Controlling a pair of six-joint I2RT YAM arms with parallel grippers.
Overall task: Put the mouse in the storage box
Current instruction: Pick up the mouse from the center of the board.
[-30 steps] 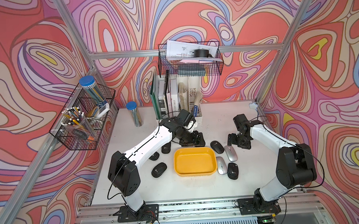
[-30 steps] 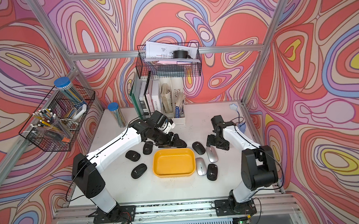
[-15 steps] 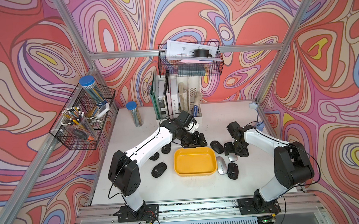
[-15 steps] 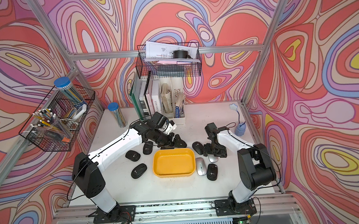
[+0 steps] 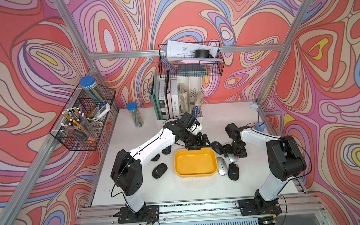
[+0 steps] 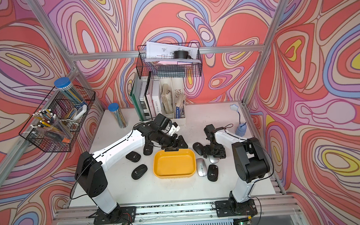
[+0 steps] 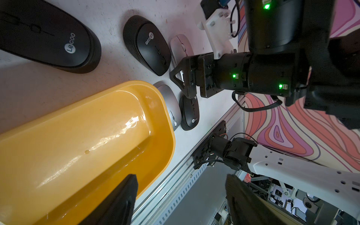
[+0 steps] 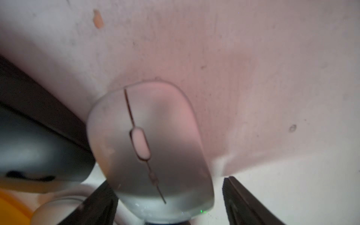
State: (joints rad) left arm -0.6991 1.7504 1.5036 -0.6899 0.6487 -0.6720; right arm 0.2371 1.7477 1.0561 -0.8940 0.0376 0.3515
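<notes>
The storage box (image 5: 195,162) (image 6: 173,163) (image 7: 78,136) is a shallow yellow tray at mid-table, with nothing in it. Just right of it lies a silver mouse (image 5: 233,158) (image 6: 213,159) (image 8: 152,136). My right gripper (image 5: 234,153) (image 6: 215,154) (image 8: 167,182) is down over this mouse, open, with a finger on each side. One finger touches the mouse's side; the other stands a little off it. My left gripper (image 5: 196,146) (image 6: 174,147) (image 7: 180,176) hangs open and empty at the box's far rim.
Beside the box lie more mice: silver (image 5: 221,169), black (image 5: 233,171) and black (image 5: 217,147) on its right, black (image 5: 159,170) on its left. Two more are partly under the left arm. A file holder (image 5: 174,100), a pencil tube (image 5: 134,114) and a blue lamp (image 5: 259,125) stand at the back.
My right gripper has moved forward and down onto the silver mouse. The left gripper has only drifted slightly at the box's far rim.
</notes>
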